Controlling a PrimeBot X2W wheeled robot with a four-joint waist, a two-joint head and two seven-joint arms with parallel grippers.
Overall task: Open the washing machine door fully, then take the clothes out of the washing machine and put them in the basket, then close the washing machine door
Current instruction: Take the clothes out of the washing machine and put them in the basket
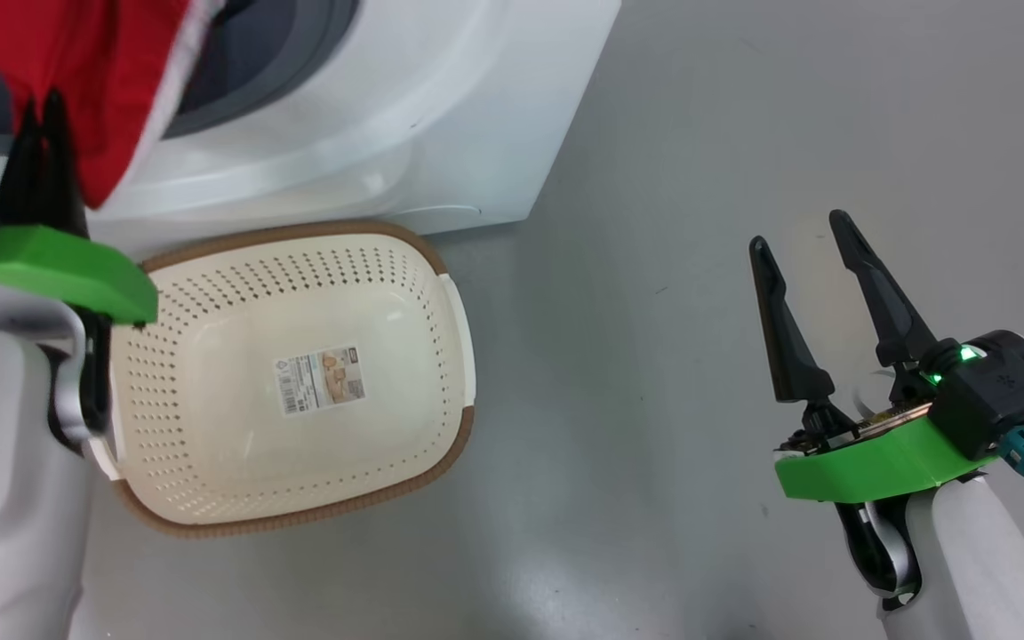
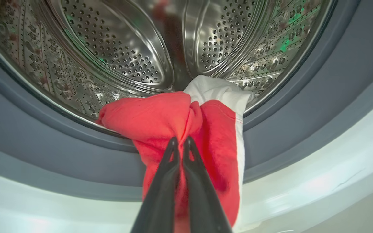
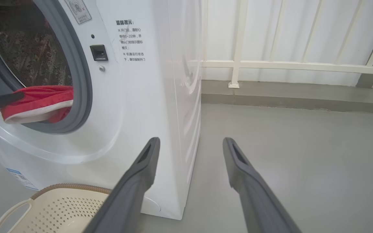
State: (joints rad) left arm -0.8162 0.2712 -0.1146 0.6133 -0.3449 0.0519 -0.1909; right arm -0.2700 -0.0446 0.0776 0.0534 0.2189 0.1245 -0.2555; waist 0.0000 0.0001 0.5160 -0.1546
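Note:
The red clothes (image 2: 160, 116) with a white panel hang over the grey rubber ring (image 2: 44, 155) at the mouth of the washing machine (image 1: 441, 107). My left gripper (image 2: 180, 140) is shut on the red fabric, with the steel drum (image 2: 118, 48) behind it. In the head view the left gripper (image 1: 43, 102) holds the clothes (image 1: 94, 80) at the top left, above the far left rim of the cream basket (image 1: 210, 427), which stands on the floor against the machine's front. My right gripper (image 1: 796, 229) hangs open over bare floor to the right. The washing machine door is out of view.
The right wrist view shows the machine's white front (image 3: 147, 97), the clothes (image 3: 40, 100) in its opening, the basket (image 3: 63, 210) below, and my right gripper (image 3: 190, 139) open. A white railing (image 3: 238, 64) and a low kerb run behind. Grey floor (image 1: 699, 133) spreads right of the machine.

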